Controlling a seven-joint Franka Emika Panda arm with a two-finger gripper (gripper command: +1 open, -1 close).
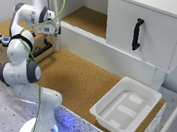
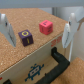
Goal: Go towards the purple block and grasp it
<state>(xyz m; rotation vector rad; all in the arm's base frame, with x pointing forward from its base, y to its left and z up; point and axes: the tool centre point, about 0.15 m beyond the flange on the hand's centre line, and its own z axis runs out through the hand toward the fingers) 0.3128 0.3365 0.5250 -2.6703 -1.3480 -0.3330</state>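
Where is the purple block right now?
In the wrist view, the purple block sits on the cork surface beside the pink block, between the open pincer's fingers, not yet touched.

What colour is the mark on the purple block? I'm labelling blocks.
Yellow, a small ring-like mark on the purple block, seen best in the wrist view.

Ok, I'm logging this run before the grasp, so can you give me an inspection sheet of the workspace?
Surface: cork tabletop, mostly bare.
Job's things: purple block on a cork-topped box, apart from the hand, not grasped.
Clutter: pink block beside the purple one; white tray at the table edge, looks empty.
Grippers: hand open, fingers either side of the blocks.
Cables: green cable along the arm.
Surroundings: white cabinet, black handle.
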